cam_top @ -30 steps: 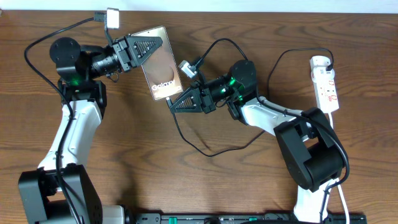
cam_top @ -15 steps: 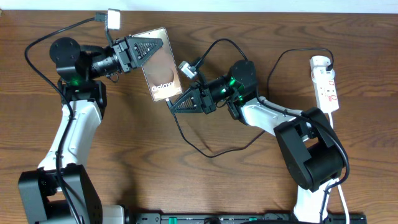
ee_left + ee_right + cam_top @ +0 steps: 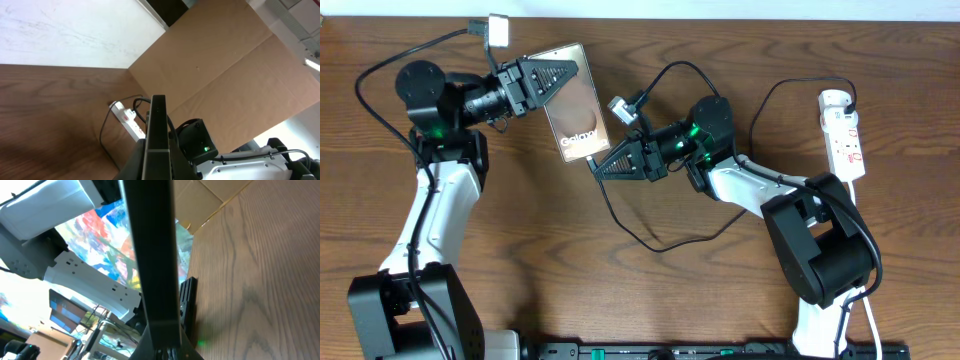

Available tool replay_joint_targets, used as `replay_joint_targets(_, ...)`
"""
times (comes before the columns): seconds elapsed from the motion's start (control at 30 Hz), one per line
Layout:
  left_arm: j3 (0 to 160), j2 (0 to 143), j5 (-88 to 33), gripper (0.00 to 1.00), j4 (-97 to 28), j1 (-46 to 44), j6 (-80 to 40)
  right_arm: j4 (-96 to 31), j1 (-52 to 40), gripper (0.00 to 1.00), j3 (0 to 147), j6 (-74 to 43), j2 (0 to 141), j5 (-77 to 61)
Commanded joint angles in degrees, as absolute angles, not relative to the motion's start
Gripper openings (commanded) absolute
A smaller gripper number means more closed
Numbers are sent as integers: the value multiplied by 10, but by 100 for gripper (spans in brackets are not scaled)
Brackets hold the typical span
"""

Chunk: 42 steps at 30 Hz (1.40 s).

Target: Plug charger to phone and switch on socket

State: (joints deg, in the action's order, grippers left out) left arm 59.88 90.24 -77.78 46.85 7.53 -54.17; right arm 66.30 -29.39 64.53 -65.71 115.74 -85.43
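In the overhead view my left gripper [image 3: 563,73] is shut on the top edge of the phone [image 3: 578,115] and holds it tilted above the table, with its gold face and "Galaxy" lettering showing. My right gripper [image 3: 599,166] is shut on the connector end of the charger [image 3: 653,248], right at the phone's lower edge. I cannot tell whether the tip is seated. The black cable loops over the table to the socket [image 3: 844,135] at the far right. Both wrist views show the phone edge-on, in the left wrist view [image 3: 158,120] and in the right wrist view [image 3: 149,255].
The socket also shows in the left wrist view [image 3: 126,116] on the wood table [image 3: 540,250]. A brown cardboard panel [image 3: 225,65] stands behind the table. A small white camera plug [image 3: 501,28] and its cable hang near the left arm.
The phone and my left gripper have shifted slightly to the left. My right gripper stays at the phone's lower edge.
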Motion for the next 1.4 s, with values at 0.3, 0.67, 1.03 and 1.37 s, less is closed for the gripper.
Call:
replay_joint_targets(0.3, 602, 900, -798, 7, 467, 79, -543, 667, -288, 1, 649, -651, 1154, -839)
replay_joint_targets(0.67, 602, 900, -768, 7, 459, 59, -543, 667, -288, 1, 649, -651, 1154, -800)
replay_joint_targets(1.03, 602, 900, -780, 7, 459, 54, -535, 667, -282, 1, 649, -651, 1154, -783)
replay_joint_targets(1.37, 602, 900, -808, 7, 459, 54, -521, 667, -258, 1, 649, -660, 1154, -784)
